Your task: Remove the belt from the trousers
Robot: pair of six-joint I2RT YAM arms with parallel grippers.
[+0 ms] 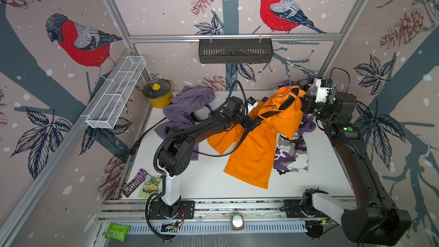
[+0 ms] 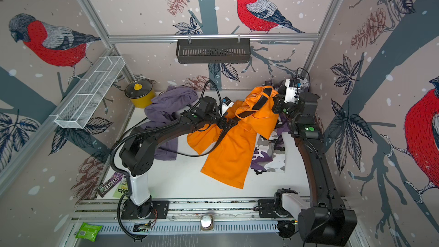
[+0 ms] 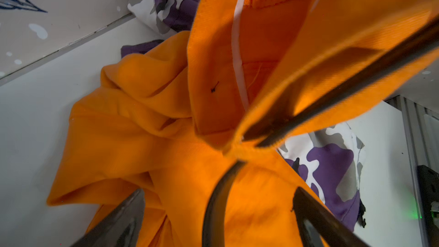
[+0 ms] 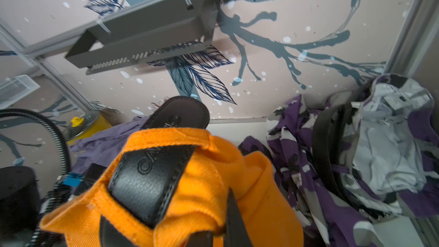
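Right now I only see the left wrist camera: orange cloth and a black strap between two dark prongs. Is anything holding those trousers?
Observer: Yes. The right gripper is shut on the waistband of the orange trousers.
Operator: Is the strap a belt?
Observer: Yes; the right wrist view shows the belt threaded under a waistband loop.
Operator: Anything else nearby?
Observer: A yellow pot stands in the far corner.
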